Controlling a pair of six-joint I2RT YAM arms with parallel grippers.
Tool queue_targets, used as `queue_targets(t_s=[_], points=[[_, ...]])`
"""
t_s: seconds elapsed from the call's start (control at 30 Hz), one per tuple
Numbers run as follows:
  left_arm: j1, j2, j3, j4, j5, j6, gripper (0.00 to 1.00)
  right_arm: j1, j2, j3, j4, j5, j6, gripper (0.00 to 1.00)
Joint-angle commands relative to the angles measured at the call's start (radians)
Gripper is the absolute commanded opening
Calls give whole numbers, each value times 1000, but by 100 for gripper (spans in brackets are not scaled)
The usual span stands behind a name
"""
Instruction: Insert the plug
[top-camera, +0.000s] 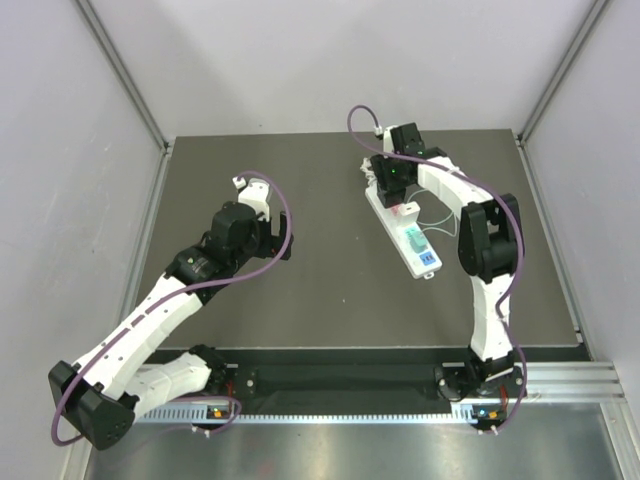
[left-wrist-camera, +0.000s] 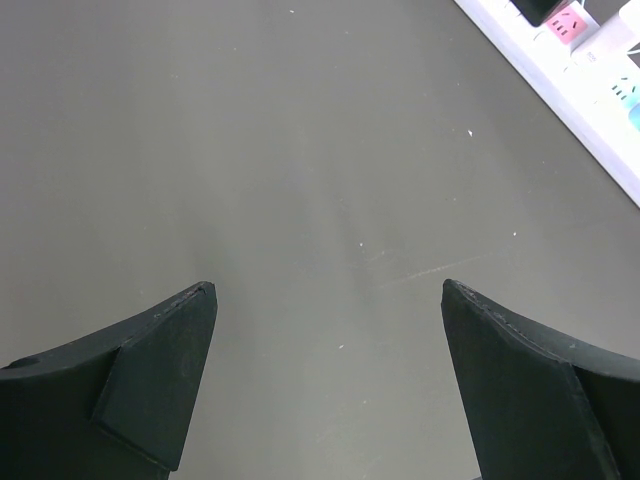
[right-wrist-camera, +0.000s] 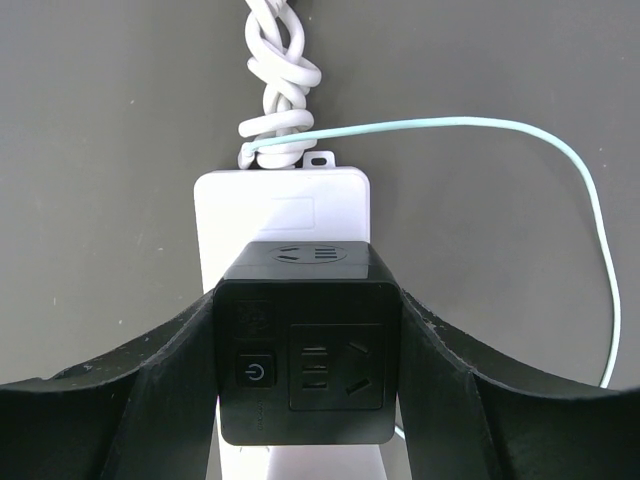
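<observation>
Fingers (right-wrist-camera: 150, 400) of the right gripper (right-wrist-camera: 305, 295) are clamped on both flanks of the black plug (right-wrist-camera: 305, 345) (a cube with a power button and a socket on its face). In the right wrist view it sits at lower centre, over the white power strip (right-wrist-camera: 280, 210), whose coiled cord (right-wrist-camera: 280, 70) runs to the top edge.

Left wrist view: the left gripper (left-wrist-camera: 325, 295) hangs with its fingers wide apart above the table (left-wrist-camera: 250, 150), the strip in the upper right corner.

From above, the right arm (top-camera: 480, 240) reaches to the strip's far end at upper centre-right, while the left arm (top-camera: 160, 320) bends at mid-left.
</observation>
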Motion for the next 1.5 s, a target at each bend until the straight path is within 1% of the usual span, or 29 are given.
queue_targets(t_s=[0.0, 0.1, 0.13, 0.2, 0.27, 0.3, 0.33, 0.37, 0.4, 0.43, 0.47, 0.6, 0.63, 0.73, 0.8, 0.83, 0.87, 0.9, 0.93, 0.97, 1.0, 1.03, 1.07, 1.1, 1.17, 1.2, 1.27, 1.33, 1.47], points=[[-3, -24, -3, 52, -17, 7, 98, 15, 89, -92, -167, 51, 49, 0], [-1, -30, -4, 52, -23, 7, 98, 16, 86, -83, -155, 37, 49, 12], [-1, -30, -6, 55, -22, 7, 98, 18, 82, -72, -156, 27, 49, 20], [-1, -34, -9, 56, -22, 7, 98, 16, 72, -22, -180, 24, 49, 25], [-1, -38, -9, 58, -20, 7, 98, 18, 60, 49, -203, 13, 49, 39], [-1, -38, -9, 56, -19, 7, 98, 16, 44, 69, -223, 13, 49, 48], [-1, -38, -9, 56, -19, 7, 98, 16, 33, 89, -230, 13, 58, 67], [-3, -39, -9, 56, -19, 7, 98, 16, 14, 121, -240, 13, 79, 79], [-1, -41, -9, 58, -19, 7, 98, 18, 4, 138, -246, 13, 80, 97], [-3, -44, -10, 58, -26, 7, 98, 16, -3, 155, -257, 13, 83, 100], [-1, -45, -11, 56, -31, 7, 98, 15, -17, 191, -263, 13, 81, 100], [-1, -62, -17, 61, -42, 5, 98, 15, -74, 241, -303, 13, 83, 100], [-3, -64, -18, 64, -43, 7, 98, 15, -95, 233, -306, -28, 84, 100], [-1, -71, -21, 69, -43, 8, 98, 16, -216, 154, -280, -53, 109, 100], [-1, -76, -23, 75, -34, 13, 98, 16, -344, 30, -254, -55, 150, 100], [-1, -77, -24, 78, -28, 14, 99, 15, -394, -83, -210, -56, 167, 100], [-1, -82, -24, 84, -6, 14, 99, 16, -498, -148, -181, -65, 204, 100], [-1, -87, -21, 88, 4, 13, 99, 18, -555, -214, -143, -87, 218, 100], [-3, -88, -14, 90, 18, -1, 99, 19, -613, -282, -106, -146, 230, 100], [-1, -88, -1, 82, 40, -12, 99, 22, -734, -423, -26, -170, 245, 100], [-1, -90, 34, 75, 88, -25, 98, 27, -796, -490, 9, -182, 303, 100], [-1, -93, 49, 69, 124, -56, 98, 30, -856, -608, 40, -194, 336, 100], [-1, -100, 61, 73, 154, -73, 99, 28, -969, -655, 69, -194, 366, 100], [-1, -108, 74, 79, 228, -88, 99, 30, -1025, -694, 92, -193, 414, 100], [-1, -131, 85, 102, 294, -128, 99, 28, -1167, -771, 91, -177, 460, 100], [-1, -139, 91, 102, 346, -138, 99, 28, -1210, -788, 80, -173, 474, 100], [-1, -165, 103, 104, 376, -165, 98, 28, -1316, -816, 59, -162, 482, 100], [-1, -188, 101, 110, 391, -184, 99, 28, -1373, -821, 19, -133, 485, 100], [-1, -260, 76, 124, 388, -210, 99, 28, -1507, -833, 11, -127, 515, 100]])
